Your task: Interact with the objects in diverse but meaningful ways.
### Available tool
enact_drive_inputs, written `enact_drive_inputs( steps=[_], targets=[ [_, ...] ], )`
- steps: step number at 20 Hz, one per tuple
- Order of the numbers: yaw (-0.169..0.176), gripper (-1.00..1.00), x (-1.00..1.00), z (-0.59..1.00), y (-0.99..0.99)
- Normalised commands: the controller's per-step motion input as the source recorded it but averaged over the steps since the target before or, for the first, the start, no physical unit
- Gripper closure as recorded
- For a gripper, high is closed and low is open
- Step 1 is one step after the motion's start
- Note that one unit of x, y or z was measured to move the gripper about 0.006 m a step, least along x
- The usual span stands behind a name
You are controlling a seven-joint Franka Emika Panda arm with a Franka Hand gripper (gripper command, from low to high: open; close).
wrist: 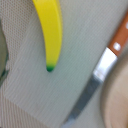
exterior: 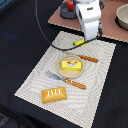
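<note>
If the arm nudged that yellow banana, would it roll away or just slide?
The banana would probably slide or pivot rather than roll: its curved, tapered shape resists steady rolling. Its surface looks smooth and glossy, so it may slip easily on the woven placemat and between fingers. It looks like a stiff toy, likely light, so a small push could spin it toward the knife nearby.

exterior view looks down at an angle on the placemat [exterior: 70, 67] from well back. wrist view sits very close above it, sharing the banana [wrist: 49, 30] and knife [wrist: 100, 75].
</note>
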Motion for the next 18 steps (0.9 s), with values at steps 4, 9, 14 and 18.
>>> enact_drive_inputs(
  steps=[4,9,14,18],
  targets=[
    [-0.058,-1.0,0.35,0.26,-0.81],
    [-0.03,-1.0,0.25,0.15,-0.91],
    [-0.001,-1.0,0.13,0.21,-0.97],
    [0.0,-1.0,0.14,0.2,-0.97]
  ],
)
